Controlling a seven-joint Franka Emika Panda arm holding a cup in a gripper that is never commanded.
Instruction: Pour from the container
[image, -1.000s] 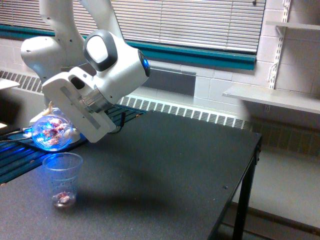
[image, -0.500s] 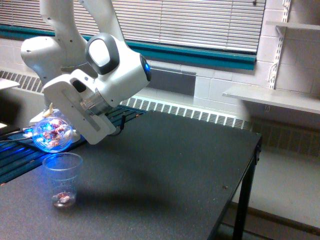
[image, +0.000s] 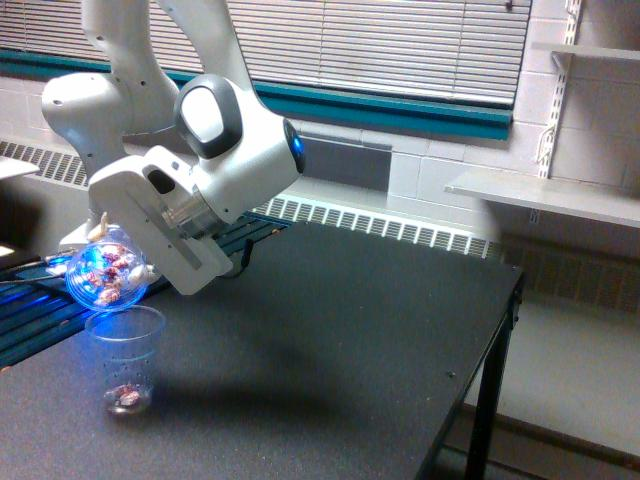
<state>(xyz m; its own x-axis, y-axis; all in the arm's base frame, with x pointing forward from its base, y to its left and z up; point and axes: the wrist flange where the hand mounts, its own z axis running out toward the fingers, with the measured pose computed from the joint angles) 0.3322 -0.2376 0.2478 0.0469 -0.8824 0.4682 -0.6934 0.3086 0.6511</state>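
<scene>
The container (image: 106, 276), a clear round cup lit blue, hangs tipped on its side just above the rim of the taller clear cup (image: 125, 357) that stands on the black table (image: 340, 340), at the exterior view's left. We see pinkish-white pieces (image: 112, 272) inside the container and a few pieces (image: 126, 397) already at the bottom of the taller cup. The gripper (image: 112, 262) is closed on the container, though its fingers are mostly hidden by the hand body, so we judge that from how the container hangs.

Risks, as we read it: the container's mouth sits toward the taller cup's left edge, so pieces could drop outside the rim and scatter. Tilting too fast could dump the clump at once and bounce pieces out. The container is very near the rim; a lower move could knock the light cup over.

Around: a radiator (image: 380, 228) under window blinds (image: 400, 45), a shelf (image: 540, 195) at the right, a blue glow at far left. Nothing stands between the container and the cup.
</scene>
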